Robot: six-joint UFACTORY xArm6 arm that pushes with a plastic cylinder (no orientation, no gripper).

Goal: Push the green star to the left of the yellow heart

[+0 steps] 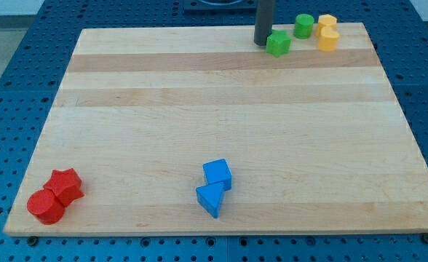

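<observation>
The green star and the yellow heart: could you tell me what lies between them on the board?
In the camera view, bare wood lies between the green star and the yellow heart; the green cylinder sits just above that stretch. My tip touches the star's left.

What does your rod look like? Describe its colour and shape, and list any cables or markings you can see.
My rod is a straight, dark grey cylinder, plain and smooth, entering from the view's top. My tip is blunt and the same width as the shaft. No cables, labels or markings show on it. Its mount is cut off by the frame.
</observation>
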